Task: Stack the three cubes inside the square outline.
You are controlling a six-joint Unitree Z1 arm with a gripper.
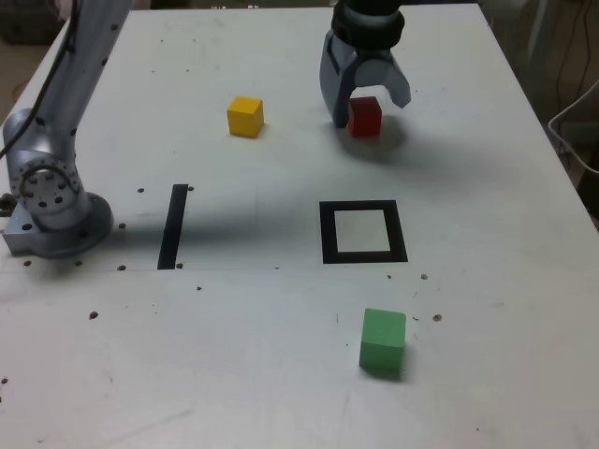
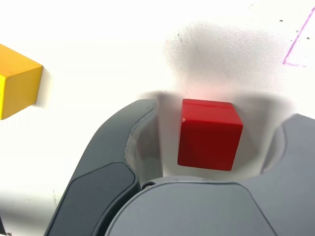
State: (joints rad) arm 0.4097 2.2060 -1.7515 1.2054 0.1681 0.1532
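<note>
Exterior view: square outline (image 1: 326, 232) holds nothing; red cube (image 1: 365, 116) between tool (image 1: 367, 105) jaws.

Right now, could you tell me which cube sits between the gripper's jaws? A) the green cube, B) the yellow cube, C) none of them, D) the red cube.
D: the red cube sits on the table between the jaws of the gripper, with gaps on both sides in the wrist view, while the yellow cube and the green cube lie apart from it.
</note>
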